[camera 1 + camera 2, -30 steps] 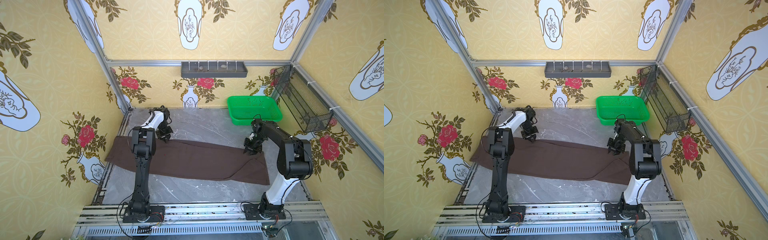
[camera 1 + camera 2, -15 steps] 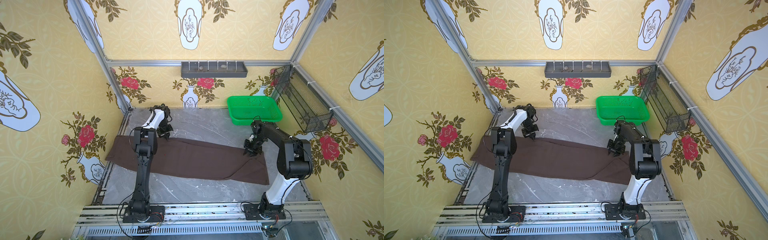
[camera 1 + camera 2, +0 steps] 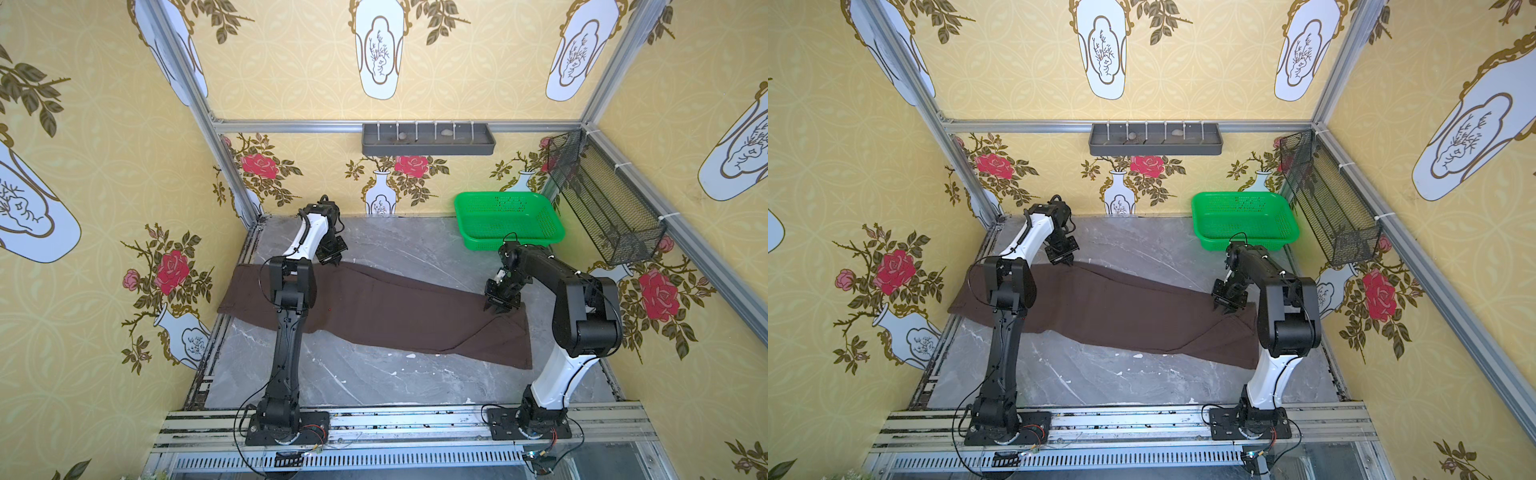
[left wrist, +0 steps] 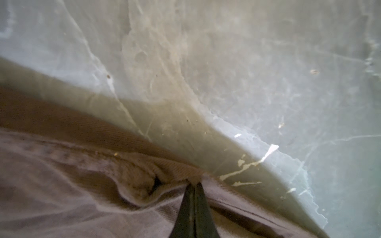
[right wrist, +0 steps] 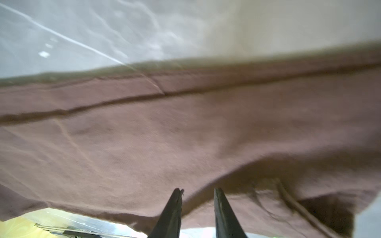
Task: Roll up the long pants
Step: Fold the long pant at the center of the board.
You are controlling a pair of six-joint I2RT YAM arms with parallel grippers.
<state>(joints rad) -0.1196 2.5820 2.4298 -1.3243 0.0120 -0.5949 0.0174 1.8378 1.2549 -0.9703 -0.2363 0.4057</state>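
The long pants (image 3: pixel 395 307) (image 3: pixel 1121 307) lie flat as a dark brown strip across the grey table, from the left wall to near the right arm's base. My left gripper (image 3: pixel 336 262) (image 3: pixel 1068 262) is at their far edge near the left end. In the left wrist view this gripper (image 4: pixel 193 184) is shut, pinching a bunched fold of the pants (image 4: pixel 61 185). My right gripper (image 3: pixel 498 308) (image 3: pixel 1225 309) sits on the far edge near the right end. In the right wrist view it (image 5: pixel 198 190) has a narrow gap between its fingers, with the pants (image 5: pixel 185 134) behind them.
A green basket (image 3: pixel 509 220) stands at the table's back right. A black mesh basket (image 3: pixel 602 199) hangs on the right wall and a grey shelf (image 3: pixel 428 139) on the back wall. Bare marble table (image 3: pixel 374 374) runs between the pants and the front rail.
My left gripper has pulled the pants' far edge back towards the back wall and finished closing on it. The right arm has not moved, but the left part of the pants has shifted back and their right end slightly left.
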